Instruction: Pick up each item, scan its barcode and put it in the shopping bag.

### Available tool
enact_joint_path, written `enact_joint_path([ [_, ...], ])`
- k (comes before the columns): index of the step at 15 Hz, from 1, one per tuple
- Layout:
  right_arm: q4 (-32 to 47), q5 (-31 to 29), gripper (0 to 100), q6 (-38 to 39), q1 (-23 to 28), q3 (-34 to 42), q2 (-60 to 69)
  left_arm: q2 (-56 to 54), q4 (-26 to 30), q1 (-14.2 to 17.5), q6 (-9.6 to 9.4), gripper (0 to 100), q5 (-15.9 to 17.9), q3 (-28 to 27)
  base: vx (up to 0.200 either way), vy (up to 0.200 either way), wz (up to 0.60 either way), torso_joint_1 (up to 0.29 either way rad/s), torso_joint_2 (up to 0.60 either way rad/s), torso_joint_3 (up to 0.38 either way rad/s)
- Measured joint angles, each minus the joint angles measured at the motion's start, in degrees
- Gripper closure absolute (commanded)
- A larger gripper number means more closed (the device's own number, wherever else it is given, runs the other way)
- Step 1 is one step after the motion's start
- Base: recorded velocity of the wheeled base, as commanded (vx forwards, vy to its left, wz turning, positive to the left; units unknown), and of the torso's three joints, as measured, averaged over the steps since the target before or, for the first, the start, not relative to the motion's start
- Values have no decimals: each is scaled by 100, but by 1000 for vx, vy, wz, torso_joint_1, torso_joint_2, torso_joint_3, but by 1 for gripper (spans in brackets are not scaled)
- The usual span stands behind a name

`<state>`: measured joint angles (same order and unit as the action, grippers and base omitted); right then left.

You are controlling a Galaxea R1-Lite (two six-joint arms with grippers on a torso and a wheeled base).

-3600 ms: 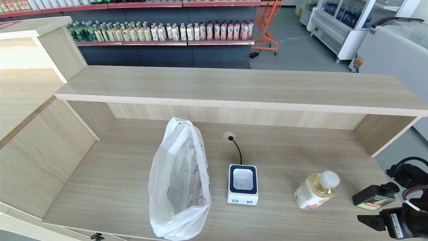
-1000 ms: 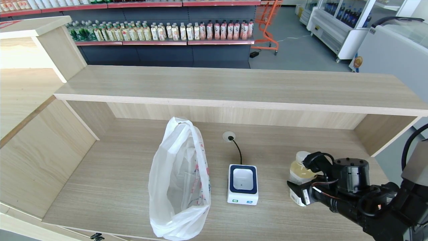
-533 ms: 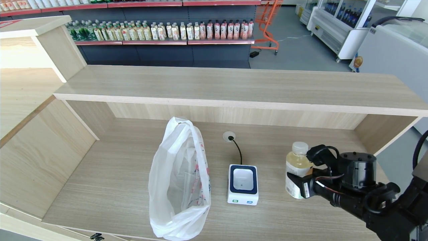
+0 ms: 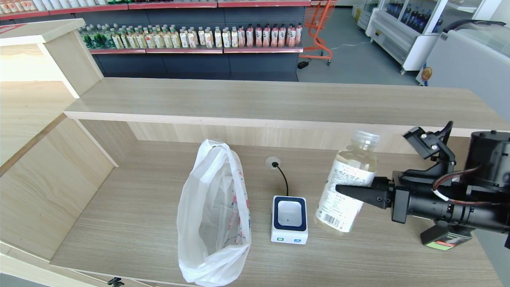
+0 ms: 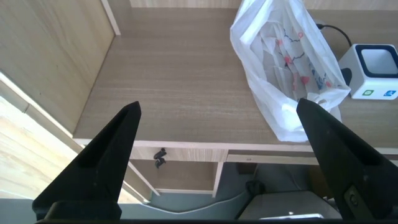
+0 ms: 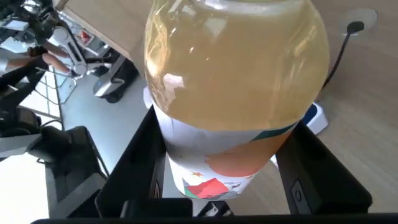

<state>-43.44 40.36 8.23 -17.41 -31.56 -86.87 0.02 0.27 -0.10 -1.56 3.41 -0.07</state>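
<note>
- The left gripper hangs over the counter's near edge close to the shopping bag, with its jaws wide apart and nothing in them.
- The bag stands left of centre in the head view, its mouth open upward.
- The scanner sits at centre, just right of the bag, with its window facing up.
- The bottle is right of centre and off the counter. Its long axis is near upright and the cap leans to the upper right.
- The barcode is at the bottle's low end, just right of the scanner. The next move likely carries it left over the window.
- The right gripper comes in from the right edge, its jaws clamped across the bottle's middle.
</note>
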Motion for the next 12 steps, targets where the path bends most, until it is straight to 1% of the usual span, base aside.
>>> enact_joint_path([
  [2, 74, 96, 100, 228, -138, -193, 313, 0, -2, 0, 0, 0, 0, 0, 0, 0, 0, 0, 0, 0],
  [5, 82, 123, 100, 633, -596, -276, 606, 0, 0, 0, 0, 0, 2, 0, 0, 0, 0, 0, 0, 0],
  [9, 94, 118, 100, 666, -1075, -236, 792, 0, 0, 0, -2, 0, 2, 0, 0, 0, 0, 0, 0, 0],
  [12, 99, 118, 100, 668, -1300, -217, 827, 0, -2, 0, 0, 0, 0, 0, 0, 0, 0, 0, 0, 0],
])
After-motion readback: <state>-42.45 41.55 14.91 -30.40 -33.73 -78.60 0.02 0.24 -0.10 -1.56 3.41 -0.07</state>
